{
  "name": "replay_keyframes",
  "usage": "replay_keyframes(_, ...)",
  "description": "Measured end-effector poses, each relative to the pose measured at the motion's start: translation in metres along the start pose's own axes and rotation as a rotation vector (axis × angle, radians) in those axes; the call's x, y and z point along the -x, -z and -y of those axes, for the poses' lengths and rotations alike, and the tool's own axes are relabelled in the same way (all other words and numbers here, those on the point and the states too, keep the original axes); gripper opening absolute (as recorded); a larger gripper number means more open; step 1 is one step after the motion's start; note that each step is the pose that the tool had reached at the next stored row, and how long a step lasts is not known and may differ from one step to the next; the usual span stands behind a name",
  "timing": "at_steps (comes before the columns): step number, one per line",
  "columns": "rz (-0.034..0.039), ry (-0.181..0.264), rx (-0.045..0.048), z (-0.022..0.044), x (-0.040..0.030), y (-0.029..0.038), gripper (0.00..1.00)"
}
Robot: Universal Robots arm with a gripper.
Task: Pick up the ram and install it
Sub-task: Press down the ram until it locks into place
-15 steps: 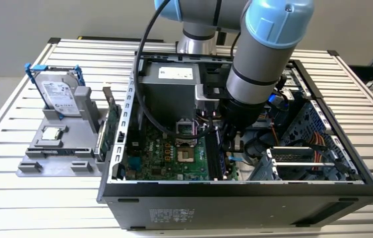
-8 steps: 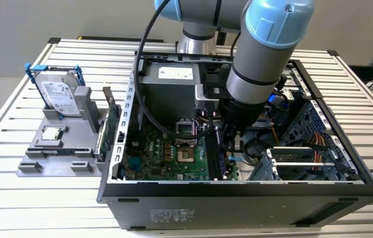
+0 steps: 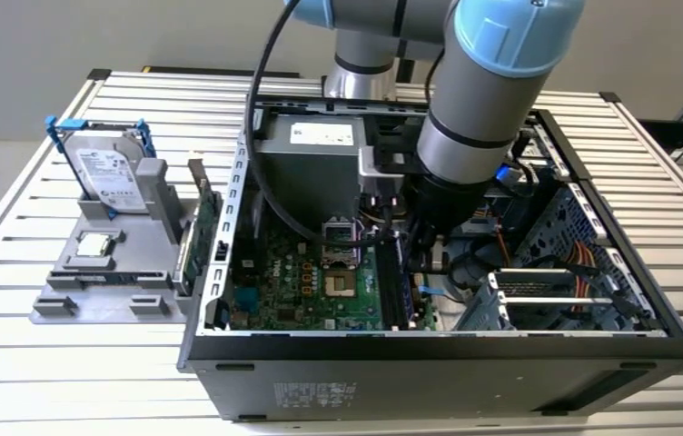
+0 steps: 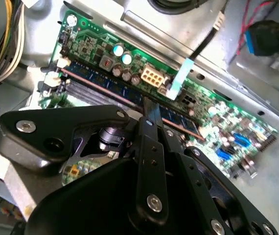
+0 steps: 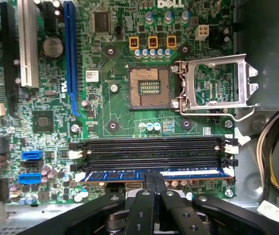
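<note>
Slatted bench (image 3: 63, 363) carried an open case (image 3: 439, 359); closed gripper (image 5: 153, 182) jaws pressed down on the ram (image 5: 125, 175) in its slot — uneven pressure risked skewed seating.

From the first wrist view I cannot see the middle of the ram (image 5: 151, 174); the gripper (image 5: 152, 179) covers it. In the exterior view the arm (image 3: 469, 136) hides the gripper and the far right motherboard area. The fingers are closed.
</note>
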State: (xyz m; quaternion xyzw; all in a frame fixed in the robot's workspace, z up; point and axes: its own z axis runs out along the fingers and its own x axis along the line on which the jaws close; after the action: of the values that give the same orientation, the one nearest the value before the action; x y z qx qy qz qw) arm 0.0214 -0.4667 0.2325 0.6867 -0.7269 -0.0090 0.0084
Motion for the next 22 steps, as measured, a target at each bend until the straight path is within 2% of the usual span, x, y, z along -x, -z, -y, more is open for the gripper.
replay_keyframes(4,-0.0002,0.0,0.0001,-0.0003,0.0,0.0131,0.0)
replay_keyframes(10,-0.0003,0.0,0.0001,-0.0007,0.0,0.0286,0.0)
replay_keyframes(22,-0.0003,0.0,0.0001,-0.0012,0.0,0.0503,0.0)
